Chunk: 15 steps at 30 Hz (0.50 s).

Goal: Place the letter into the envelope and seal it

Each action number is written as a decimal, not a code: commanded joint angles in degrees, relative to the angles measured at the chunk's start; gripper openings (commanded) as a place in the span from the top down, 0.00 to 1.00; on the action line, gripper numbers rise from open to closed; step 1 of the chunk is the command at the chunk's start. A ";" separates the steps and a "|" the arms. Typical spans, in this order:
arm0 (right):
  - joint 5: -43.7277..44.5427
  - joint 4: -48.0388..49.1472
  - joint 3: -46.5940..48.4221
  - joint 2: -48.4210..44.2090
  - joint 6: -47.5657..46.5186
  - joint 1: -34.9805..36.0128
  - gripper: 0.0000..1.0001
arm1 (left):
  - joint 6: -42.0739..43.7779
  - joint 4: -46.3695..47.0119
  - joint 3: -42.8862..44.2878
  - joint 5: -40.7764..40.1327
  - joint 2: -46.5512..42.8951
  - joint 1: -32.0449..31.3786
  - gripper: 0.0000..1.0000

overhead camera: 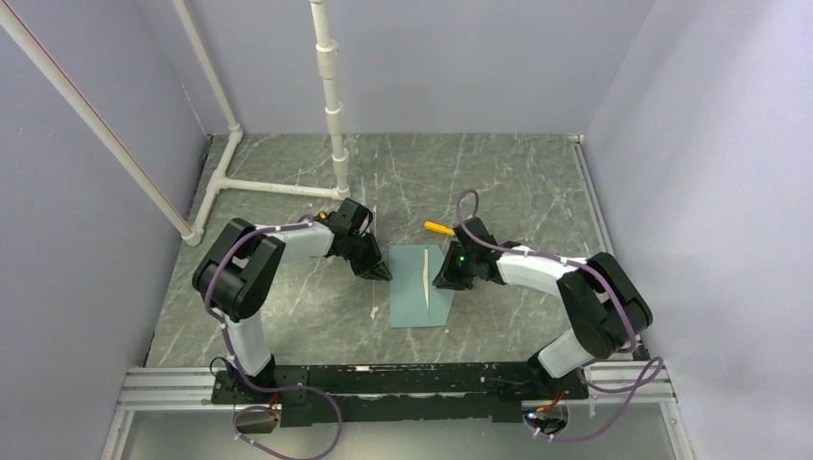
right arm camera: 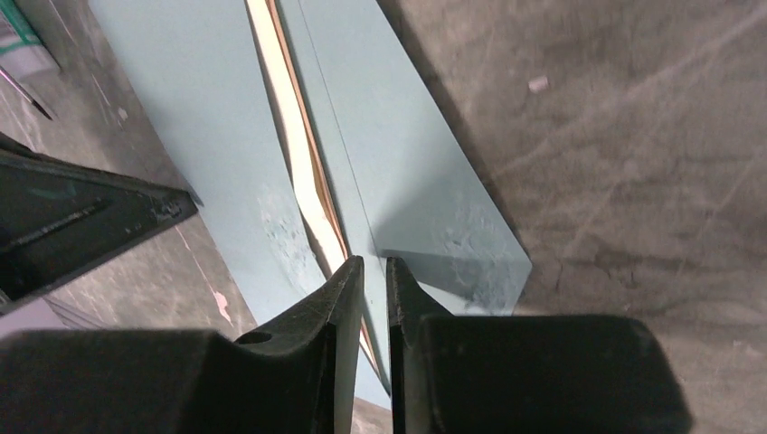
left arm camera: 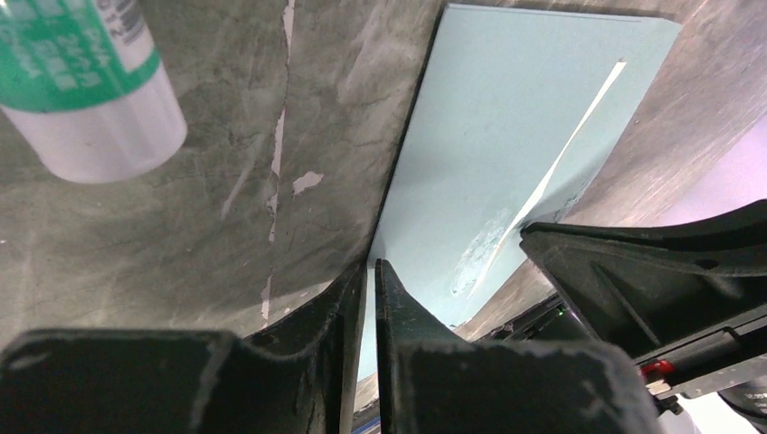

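left gripper (left arm camera: 369, 267) at envelope (left arm camera: 506, 136) edge, frame centre | right gripper (right arm camera: 373, 262) jaws near-together, I cannot tell grip | risk: tugging creases envelope, exposed letter (right arm camera: 291, 117) slides out

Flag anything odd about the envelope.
The envelope is not closed flat: a cream strip shows through a gap along the flap seam. Mottled smeared patches mark the paper beside that seam, possibly wet glue or scuffing.

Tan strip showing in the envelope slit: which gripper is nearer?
Right. The right gripper is right at the tan strip; the left gripper sits at the outer edge of the envelope, away from it.
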 commanded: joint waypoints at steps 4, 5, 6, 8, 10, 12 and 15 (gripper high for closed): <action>0.06 4.12 3.94 5.03 -2.29 -1.96 0.86 | 3.85 -6.76 -1.41 -7.60 3.79 -0.53 0.81; -0.40 4.54 4.11 5.81 -2.21 -2.07 0.87 | 4.03 -6.80 -1.37 -7.60 3.83 -0.51 0.81; -0.89 5.00 4.23 6.43 -2.12 -2.06 0.88 | 4.27 -6.64 -1.36 -7.48 3.92 -0.54 0.80; -1.97 5.79 4.28 7.87 -1.75 -2.06 0.90 | 4.92 -6.41 -1.21 -7.21 4.10 -0.55 0.80; -3.10 6.68 4.02 8.75 -1.35 -2.04 0.92 | 5.85 -6.47 -0.67 -6.77 4.66 -0.55 0.80; -4.45 7.48 3.88 9.60 -1.08 -1.79 0.93 | 6.68 -6.32 -0.38 -6.00 5.29 -0.55 0.79; -5.64 8.14 3.80 11.35 -0.99 -1.32 0.94 | 7.43 -5.21 -0.24 -4.85 5.70 -0.55 0.79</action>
